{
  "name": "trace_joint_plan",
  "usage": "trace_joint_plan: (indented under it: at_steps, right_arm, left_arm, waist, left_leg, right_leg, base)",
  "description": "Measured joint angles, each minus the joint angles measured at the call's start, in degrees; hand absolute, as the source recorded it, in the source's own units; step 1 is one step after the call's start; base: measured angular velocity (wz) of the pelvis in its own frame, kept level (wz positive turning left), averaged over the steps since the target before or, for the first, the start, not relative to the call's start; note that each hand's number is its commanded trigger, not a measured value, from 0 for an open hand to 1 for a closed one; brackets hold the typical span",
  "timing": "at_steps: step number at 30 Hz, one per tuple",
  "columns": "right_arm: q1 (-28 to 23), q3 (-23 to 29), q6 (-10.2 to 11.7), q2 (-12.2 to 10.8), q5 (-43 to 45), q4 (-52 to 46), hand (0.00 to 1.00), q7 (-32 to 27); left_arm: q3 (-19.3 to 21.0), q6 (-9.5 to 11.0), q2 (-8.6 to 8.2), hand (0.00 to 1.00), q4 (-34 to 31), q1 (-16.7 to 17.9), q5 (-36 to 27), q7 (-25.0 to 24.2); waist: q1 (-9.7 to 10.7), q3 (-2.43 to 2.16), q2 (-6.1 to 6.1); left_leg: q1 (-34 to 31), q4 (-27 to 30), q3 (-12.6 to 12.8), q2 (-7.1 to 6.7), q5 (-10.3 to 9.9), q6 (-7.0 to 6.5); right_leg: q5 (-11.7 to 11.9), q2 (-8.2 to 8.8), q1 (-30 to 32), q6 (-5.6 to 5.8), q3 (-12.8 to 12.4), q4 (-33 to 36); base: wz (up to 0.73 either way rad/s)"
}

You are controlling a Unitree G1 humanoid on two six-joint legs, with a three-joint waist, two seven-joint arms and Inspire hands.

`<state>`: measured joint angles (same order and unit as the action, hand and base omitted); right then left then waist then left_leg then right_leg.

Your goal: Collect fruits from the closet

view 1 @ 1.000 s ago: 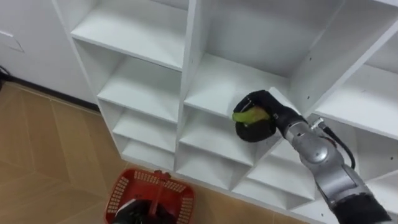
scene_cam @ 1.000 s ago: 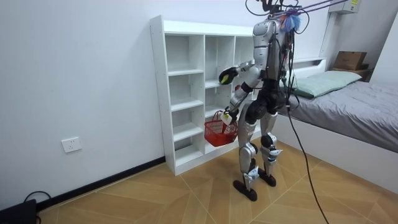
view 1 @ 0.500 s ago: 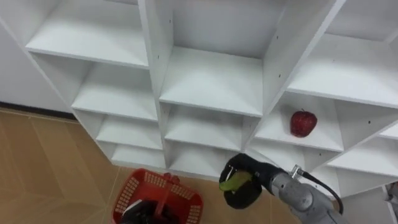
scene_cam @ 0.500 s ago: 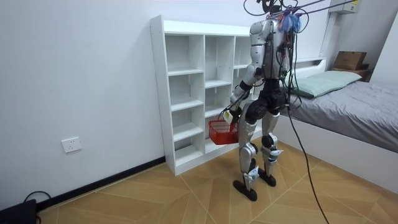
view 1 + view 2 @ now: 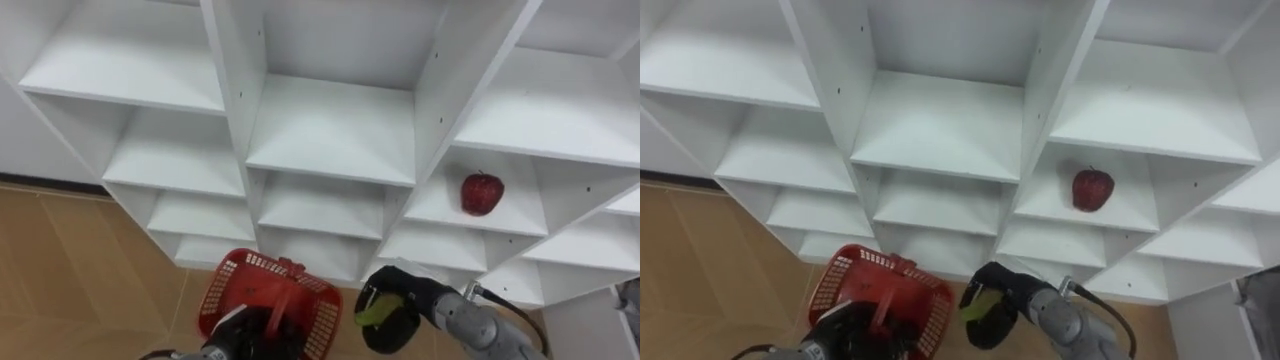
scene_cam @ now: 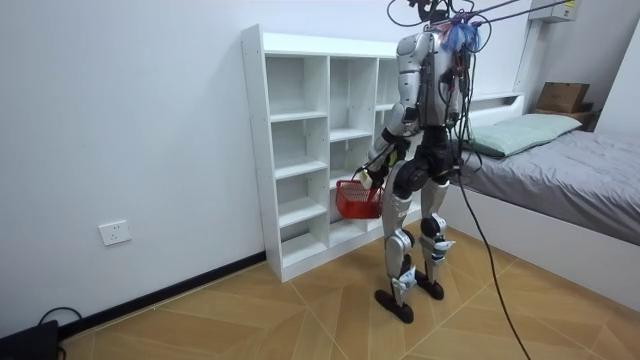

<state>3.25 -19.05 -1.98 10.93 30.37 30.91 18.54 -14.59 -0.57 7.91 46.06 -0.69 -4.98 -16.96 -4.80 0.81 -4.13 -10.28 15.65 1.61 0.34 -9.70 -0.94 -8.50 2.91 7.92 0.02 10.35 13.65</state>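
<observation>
Now the right hand (image 5: pixel 400 300), curled round the green fruit (image 5: pixel 377 311), has dropped from shelf level to just beside the red basket (image 5: pixel 250 263), raised by the left hand (image 5: pixel 232 335) gripping its handle, so drop-in's prob. next; red apple (image 5: pixel 482 193) still in the closet (image 5: pixel 330 130).

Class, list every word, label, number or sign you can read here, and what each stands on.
None can be read.
The white closet, red basket, red apple and the green fruit in the right hand bear no print that shows.
The cardboard box by the bed is too small to tell.
</observation>
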Motion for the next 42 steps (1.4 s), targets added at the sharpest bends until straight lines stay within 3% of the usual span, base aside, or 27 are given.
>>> trace_joint_plan:
  at_steps: [5, 11, 21, 42]
  right_arm:
    - [-0.1, 0.0, 0.2, -0.2, 0.0, 3.5, 1.00, -2.3]
    - [-0.1, 0.0, 1.7, -0.3, -0.8, 4.7, 1.00, -4.9]
    - [0.2, 0.2, 2.4, -2.0, -1.2, 8.2, 1.00, -7.2]
    - [3.4, 0.0, 3.5, -2.6, -1.4, 12.6, 1.00, -12.6]
  left_arm:
    - [-2.9, 0.7, 0.22, 1.00, 0.0, -0.1, -0.8, -0.4]
    - [-4.2, 0.9, 0.22, 1.00, -0.6, 0.0, -2.2, -1.8]
    - [-4.3, 1.8, -0.69, 1.00, -2.7, -0.9, -2.3, -2.8]
    - [-8.4, 2.1, -0.89, 1.00, 0.0, -1.4, -2.3, -2.8]
  waist:
    - [0.3, -0.18, 1.26]
    - [1.2, 0.08, 2.37]
    - [1.6, 0.08, 2.37]
    - [1.6, 0.19, 3.27]
  left_leg:
    - [0.0, 0.0, 0.0, -0.09, 0.0, -0.03]
    - [-0.1, 0.0, 0.0, -0.07, 0.0, -0.02]
    - [-0.4, -0.2, 0.9, -0.03, 0.0, -0.03]
    - [-2.5, -0.1, 3.0, 0.27, 0.0, -0.07]
  right_leg:
    - [0.0, 0.09, -0.1, -0.01, 0.0, 0.0]
    - [0.0, 0.07, 0.3, -0.01, -0.1, 0.1]
    - [0.0, 0.04, 1.3, 0.00, -1.1, 0.2]
    - [0.0, -0.01, 5.0, -0.08, -3.0, 2.2]
  base:
    - [0.00]
    - [0.00]
    - [-0.05]
    - [-0.05]
